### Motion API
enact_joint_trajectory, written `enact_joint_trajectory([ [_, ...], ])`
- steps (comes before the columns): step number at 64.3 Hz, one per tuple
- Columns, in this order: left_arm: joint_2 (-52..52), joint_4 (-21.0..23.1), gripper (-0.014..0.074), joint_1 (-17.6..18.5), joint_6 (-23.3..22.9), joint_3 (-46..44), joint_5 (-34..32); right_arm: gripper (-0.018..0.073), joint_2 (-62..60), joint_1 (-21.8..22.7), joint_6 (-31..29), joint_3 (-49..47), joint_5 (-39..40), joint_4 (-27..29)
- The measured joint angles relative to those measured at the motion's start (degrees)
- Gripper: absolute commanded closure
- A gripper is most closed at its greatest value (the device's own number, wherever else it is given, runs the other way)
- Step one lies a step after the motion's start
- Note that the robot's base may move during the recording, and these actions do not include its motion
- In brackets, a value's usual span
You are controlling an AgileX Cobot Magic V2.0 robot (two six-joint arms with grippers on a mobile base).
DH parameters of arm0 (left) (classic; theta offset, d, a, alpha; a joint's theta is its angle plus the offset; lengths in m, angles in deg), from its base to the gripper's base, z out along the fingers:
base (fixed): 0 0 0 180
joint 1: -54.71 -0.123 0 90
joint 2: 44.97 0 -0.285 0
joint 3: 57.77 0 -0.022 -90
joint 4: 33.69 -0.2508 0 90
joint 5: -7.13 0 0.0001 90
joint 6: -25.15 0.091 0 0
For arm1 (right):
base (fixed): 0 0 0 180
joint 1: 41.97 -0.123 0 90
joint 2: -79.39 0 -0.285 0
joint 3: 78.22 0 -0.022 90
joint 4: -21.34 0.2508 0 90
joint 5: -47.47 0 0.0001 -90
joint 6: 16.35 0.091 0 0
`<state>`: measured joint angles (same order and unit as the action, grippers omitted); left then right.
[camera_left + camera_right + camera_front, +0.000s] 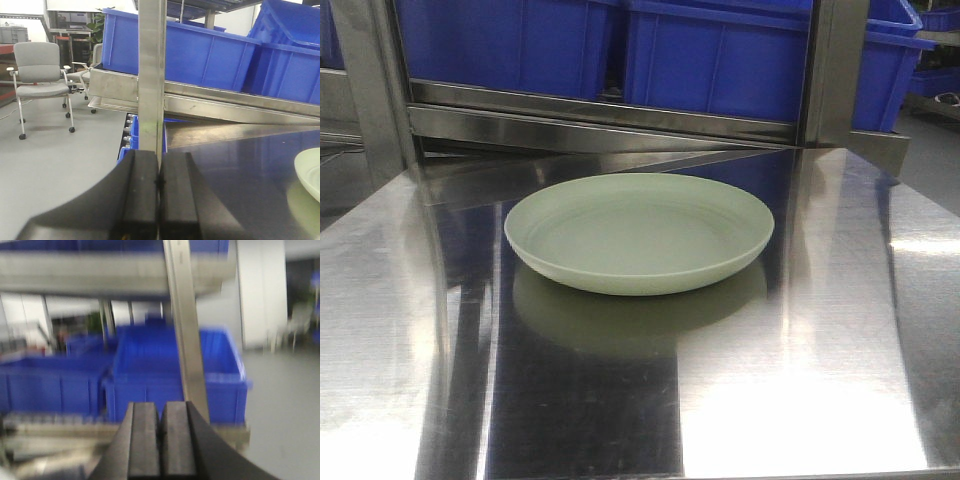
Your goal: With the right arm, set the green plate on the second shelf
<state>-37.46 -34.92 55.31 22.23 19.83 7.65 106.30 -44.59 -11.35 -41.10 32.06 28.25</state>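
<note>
The plate (638,235) is lying flat mid-counter (840,400), nearer the far edge, with nothing touching it. My right pincer (161,442) is hanging pressed together and empty, facing blue bins (165,370); my left pincer (159,200) is doing likewise. I am judging the grasp not yet begun: next I need to spread the right pincer and drop it to the plate's rim.

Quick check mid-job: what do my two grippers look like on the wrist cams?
Left gripper: matte black, two blocky flat-faced fingers flaring into curved shoulders. Right gripper: same shape, dark, blurred. No cables or markings visible.
</note>
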Motion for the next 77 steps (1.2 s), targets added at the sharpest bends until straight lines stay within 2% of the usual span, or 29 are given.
enact_joint_trajectory([
  [12,0.0,0.0,0.0466,0.0,0.0,0.0,0.0,0.0510,22.1,0.0,0.0,-16.3,-15.6,7.6],
  [22,0.0,0.0,0.0466,0.0,0.0,0.0,0.0,0.0484,37.0,-1.9,-2.1,-24.1,-26.8,12.4],
  [27,0.0,0.0,0.0466,0.0,0.0,0.0,0.0,0.0374,44.1,-3.7,-2.6,-26.0,-29.7,13.2],
  [34,0.0,0.0,0.0466,0.0,0.0,0.0,0.0,0.0099,51.0,-5.9,-2.8,-27.1,-31.3,14.0],
  [39,0.0,0.0,0.0466,0.0,0.0,0.0,0.0,0.0009,55.8,-6.9,-2.8,-27.2,-32.1,15.4],
  [52,0.0,0.0,0.0466,0.0,0.0,0.0,0.0,0.0006,64.6,-8.3,-2.8,-27.2,-32.2,21.1],
  [77,0.0,0.0,0.0466,0.0,0.0,0.0,0.0,0.0006,75.6,-11.4,-2.9,-27.2,-28.4,23.3],
])
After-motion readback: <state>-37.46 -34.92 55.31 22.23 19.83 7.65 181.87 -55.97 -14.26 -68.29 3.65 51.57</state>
